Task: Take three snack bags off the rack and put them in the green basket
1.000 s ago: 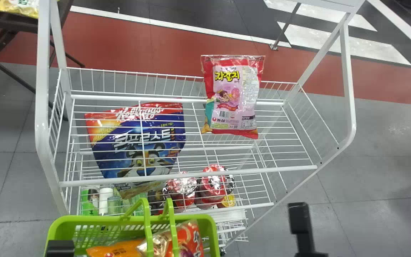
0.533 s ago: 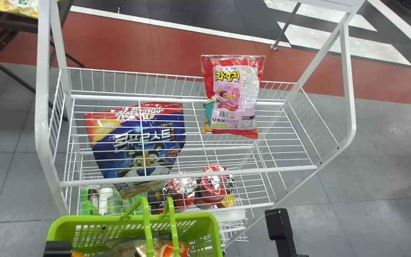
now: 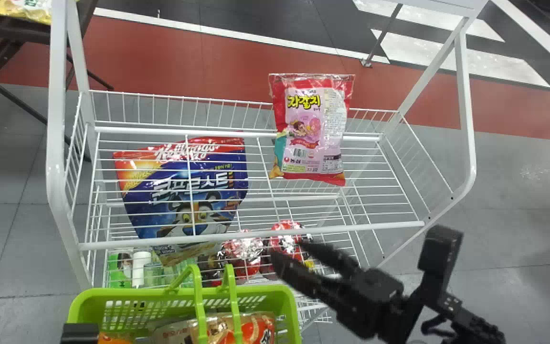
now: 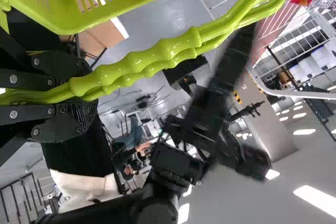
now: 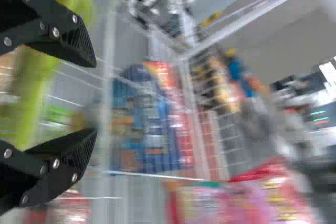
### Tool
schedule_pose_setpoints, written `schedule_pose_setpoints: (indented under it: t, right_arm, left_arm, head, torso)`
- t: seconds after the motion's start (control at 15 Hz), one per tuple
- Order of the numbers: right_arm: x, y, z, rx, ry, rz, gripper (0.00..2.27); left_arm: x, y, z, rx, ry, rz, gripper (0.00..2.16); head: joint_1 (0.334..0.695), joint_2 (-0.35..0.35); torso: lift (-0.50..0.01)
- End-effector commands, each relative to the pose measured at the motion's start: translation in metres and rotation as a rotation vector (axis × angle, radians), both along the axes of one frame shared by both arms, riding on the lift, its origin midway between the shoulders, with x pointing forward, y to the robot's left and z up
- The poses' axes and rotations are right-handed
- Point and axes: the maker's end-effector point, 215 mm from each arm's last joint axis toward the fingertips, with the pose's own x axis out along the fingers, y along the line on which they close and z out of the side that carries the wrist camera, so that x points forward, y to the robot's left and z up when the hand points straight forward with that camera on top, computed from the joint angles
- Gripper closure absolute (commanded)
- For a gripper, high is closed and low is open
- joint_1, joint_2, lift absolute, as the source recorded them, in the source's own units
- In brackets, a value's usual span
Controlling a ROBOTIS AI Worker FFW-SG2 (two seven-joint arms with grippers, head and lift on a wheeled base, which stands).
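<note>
Over the rack's lower right front, my right gripper (image 3: pixel 288 254) stands open with nothing held; in the right wrist view the right gripper (image 5: pixel 94 97) has a wide gap. A red-and-pink snack bag (image 3: pixel 311 129) leans upright at the rack's (image 3: pixel 251 237) back rail, farther back than the right gripper. At the bottom left is my left gripper (image 3: pixel 80 330); in the left wrist view the left gripper (image 4: pixel 79 92) is shut on the handles (image 4: pixel 168 50) of the green basket (image 3: pixel 288 301). Inside the basket lie an orange-red snack bag (image 3: pixel 261 327) and other bags, partly hidden by the handles.
A large blue bag (image 3: pixel 186 191) lies under the rack's upper wires at left. Red-lidded cups (image 3: pixel 244 251) stand lower, behind the basket. White posts (image 3: pixel 56 119) rise at both sides of the rack. A dark table (image 3: pixel 17 31) stands at the far left.
My right gripper has come into view from the lower right, swinging left and forward to the rack front. The bags in the basket have settled lower, and the basket has shifted slightly right.
</note>
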Motion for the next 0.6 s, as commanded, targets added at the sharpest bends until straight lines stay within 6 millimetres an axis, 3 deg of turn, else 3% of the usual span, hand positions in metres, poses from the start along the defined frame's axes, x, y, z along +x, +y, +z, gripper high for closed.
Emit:
schedule_pose_setpoints:
  t: [0.0,0.2,0.27,0.53]
  right_arm:
    - [0.012,0.019,0.042,-0.032,-0.196,-0.043,0.05]
    - [0.011,0.029,0.084,-0.025,-0.403,-0.174,0.05]
    - [0.007,0.026,0.087,-0.019,-0.426,-0.204,0.05]
    - [-0.003,0.02,0.06,-0.025,-0.37,-0.244,0.05]
  left_arm:
    - [0.0,-0.001,0.0,0.0,-0.001,0.0,1.1]
    - [-0.001,-0.001,0.0,0.001,0.001,0.0,1.1]
    - [-0.001,-0.001,-0.001,0.001,0.003,0.0,1.1]
    - [-0.003,-0.001,-0.001,-0.002,0.006,-0.002,1.04]
  head:
    - [0.695,-0.35]
    - [0.695,-0.35]
    - [0.695,-0.35]
    - [0.695,-0.35]
  torso:
    - [-0.021]
    - [-0.021]
    - [-0.021]
    - [-0.021]
